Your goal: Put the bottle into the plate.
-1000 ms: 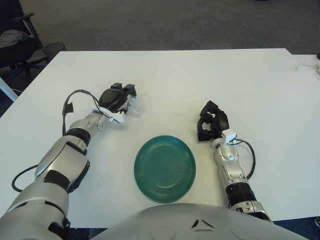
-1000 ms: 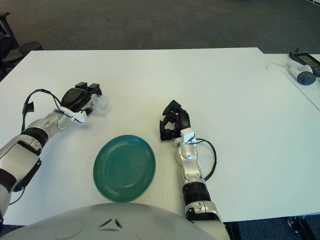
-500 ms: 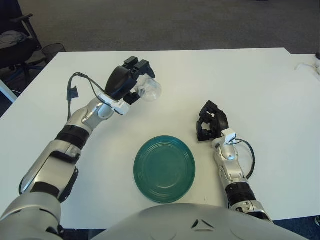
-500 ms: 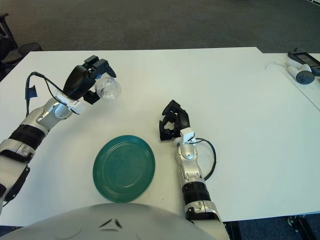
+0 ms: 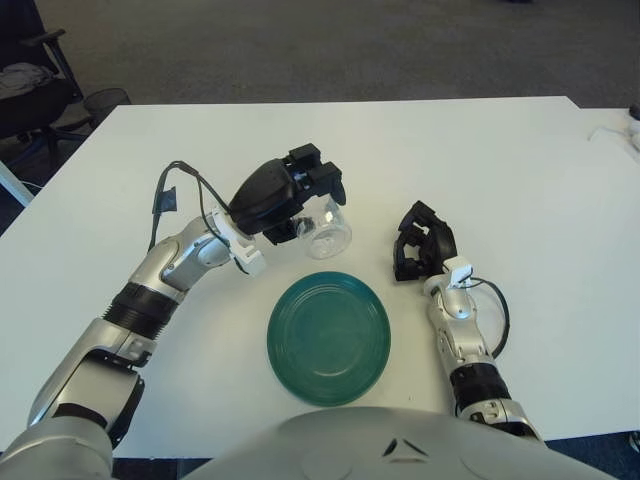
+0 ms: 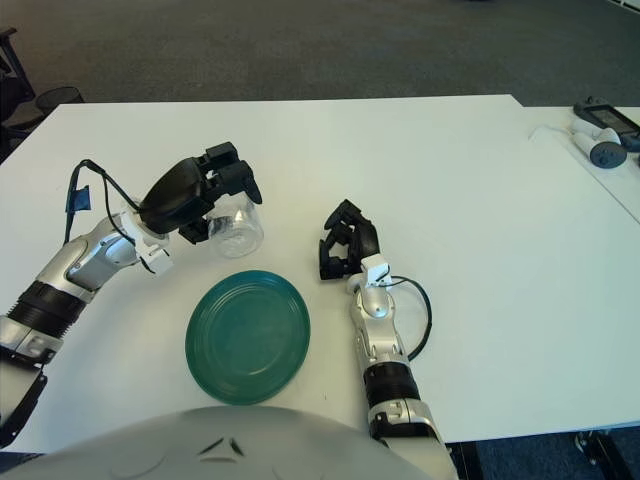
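Our left hand [image 5: 290,195] has its fingers clamped round the clear bottle [image 5: 326,232], carried above the table at the green plate's [image 5: 329,337] twelve o'clock, ready to lower; the right hand [image 5: 420,250] sits curled and empty at half past one

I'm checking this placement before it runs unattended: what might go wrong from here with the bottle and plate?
The left hand holds the clear bottle tilted, just beyond the green plate's far rim; released now, it would likely miss or roll off. The plate is shallow, so a bottle laid on its side may roll out. The right hand, curled beside the plate, could be bumped.
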### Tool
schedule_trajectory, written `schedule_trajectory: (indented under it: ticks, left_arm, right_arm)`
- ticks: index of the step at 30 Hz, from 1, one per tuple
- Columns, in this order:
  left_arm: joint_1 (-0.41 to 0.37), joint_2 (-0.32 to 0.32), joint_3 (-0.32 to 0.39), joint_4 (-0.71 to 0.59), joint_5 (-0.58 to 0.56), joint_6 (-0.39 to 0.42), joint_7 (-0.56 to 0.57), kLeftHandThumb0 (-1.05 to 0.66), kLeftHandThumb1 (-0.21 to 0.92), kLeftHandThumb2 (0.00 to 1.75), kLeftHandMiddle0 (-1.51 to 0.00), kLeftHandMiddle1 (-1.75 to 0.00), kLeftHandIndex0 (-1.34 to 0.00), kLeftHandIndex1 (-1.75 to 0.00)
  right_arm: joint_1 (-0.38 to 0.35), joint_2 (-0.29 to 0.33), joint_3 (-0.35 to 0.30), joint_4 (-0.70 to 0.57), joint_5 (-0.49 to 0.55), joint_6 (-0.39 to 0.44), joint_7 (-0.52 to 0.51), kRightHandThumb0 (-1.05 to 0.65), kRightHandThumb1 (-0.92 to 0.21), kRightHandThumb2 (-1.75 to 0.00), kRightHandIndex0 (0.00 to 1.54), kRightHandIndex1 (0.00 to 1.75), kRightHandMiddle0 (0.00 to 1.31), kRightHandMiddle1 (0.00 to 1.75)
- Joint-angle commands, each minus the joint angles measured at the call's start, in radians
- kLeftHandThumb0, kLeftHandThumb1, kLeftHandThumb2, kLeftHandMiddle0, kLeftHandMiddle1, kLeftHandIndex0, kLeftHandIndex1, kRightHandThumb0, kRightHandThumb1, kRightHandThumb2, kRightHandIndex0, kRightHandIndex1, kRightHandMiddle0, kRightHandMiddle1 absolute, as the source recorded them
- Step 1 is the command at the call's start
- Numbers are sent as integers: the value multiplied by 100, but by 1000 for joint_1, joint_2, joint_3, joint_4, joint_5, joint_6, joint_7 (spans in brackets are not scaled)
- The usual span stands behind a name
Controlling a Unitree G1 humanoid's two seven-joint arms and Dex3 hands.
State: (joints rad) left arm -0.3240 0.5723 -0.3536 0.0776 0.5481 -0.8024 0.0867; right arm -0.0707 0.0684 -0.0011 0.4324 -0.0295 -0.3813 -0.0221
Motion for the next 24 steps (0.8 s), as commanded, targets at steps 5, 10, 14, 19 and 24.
schedule_trajectory:
  ticks: [5, 10, 14, 19, 24]
  left_arm:
    - [18, -19, 11, -17, -6, -61, -54, 0, 6, 158, -84, -164, -57, -175]
    - [5, -33, 4, 11, 7, -115, -68, 0, 7, 157, -84, -164, -57, -175]
    - [24, -42, -10, -17, 52, -161, -82, 0, 7, 157, -83, -165, -57, -175]
    - [76, -48, 4, -73, 116, -193, -74, 0, 7, 159, -82, -168, -56, -175]
    - [66, -21, 13, -110, 140, -206, -120, 0, 5, 162, -82, -172, -58, -175]
  right_arm:
    - [47, 5, -1, 48, -18, 82, -44, 0, 1, -167, 88, 168, 62, 175]
    - [42, -3, -1, 74, -26, 63, -55, 0, 4, -169, 91, 164, 65, 175]
    - [35, -4, -3, 87, -20, 56, -52, 0, 7, -171, 93, 163, 68, 175]
    - [28, -1, -5, 87, -20, 68, -59, 0, 9, -173, 94, 163, 69, 175]
    - [25, 0, -5, 87, -14, 72, -53, 0, 9, -174, 94, 164, 69, 175]
